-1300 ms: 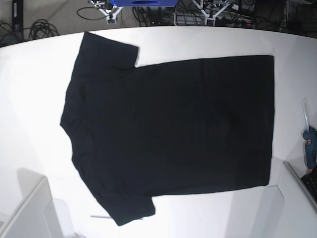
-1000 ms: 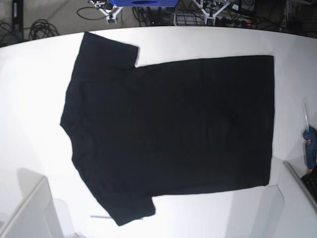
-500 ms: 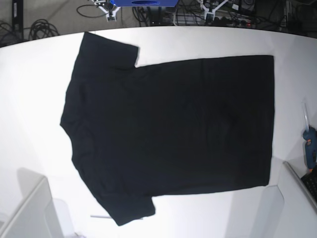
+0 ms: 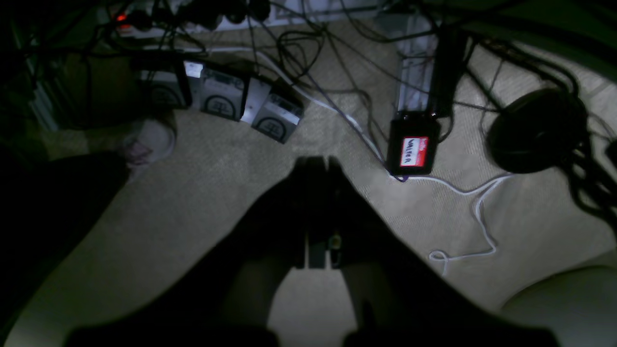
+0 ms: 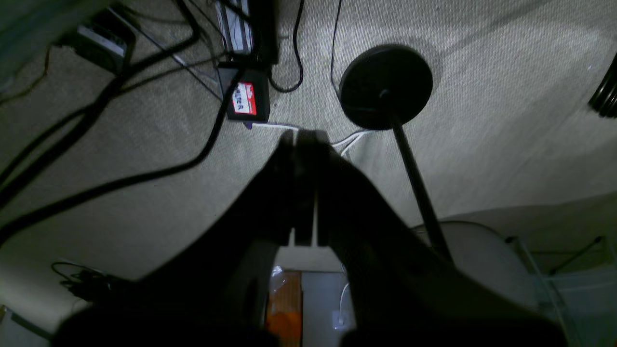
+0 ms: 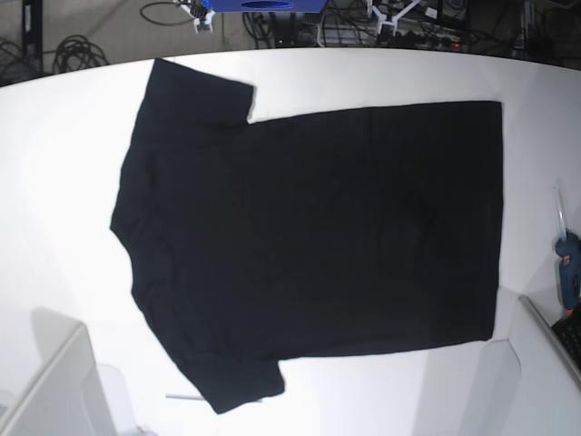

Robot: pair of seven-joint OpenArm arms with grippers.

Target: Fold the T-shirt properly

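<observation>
Black cloth fills the middle of the base view: the T-shirt (image 6: 313, 232) lies spread flat on the white table (image 6: 54, 163), collar end toward that view's left, straight hem toward its right, one sleeve pointing to the far edge and the other to the near edge. Both grippers show at the top edge of that view, beyond the table, so the shirt lies well apart from both.

In the left wrist view the left gripper (image 4: 316, 166) has its jaws pressed together with nothing between them. It hangs over beige carpet (image 4: 202, 193), not over the table. Beyond its tips and a little to the right sits a small black box with a red and white label (image 4: 413, 149); a thin white cable (image 4: 475, 212) loops across the carpet to the right of the fingers. Farther off to the left of the tips stands a row of grey boxes (image 4: 236, 103).

In the right wrist view the right gripper (image 5: 302, 140) is likewise closed and empty, again above carpet. A round black stand base (image 5: 385, 86) lies just beyond and right of its tips, its pole (image 5: 417, 188) running back along the right side of the fingers. The labelled black box (image 5: 245, 100) sits ahead and left.

At the right edge of the base view a blue glue gun (image 6: 568, 271) rests on the table near the shirt's hem.
</observation>
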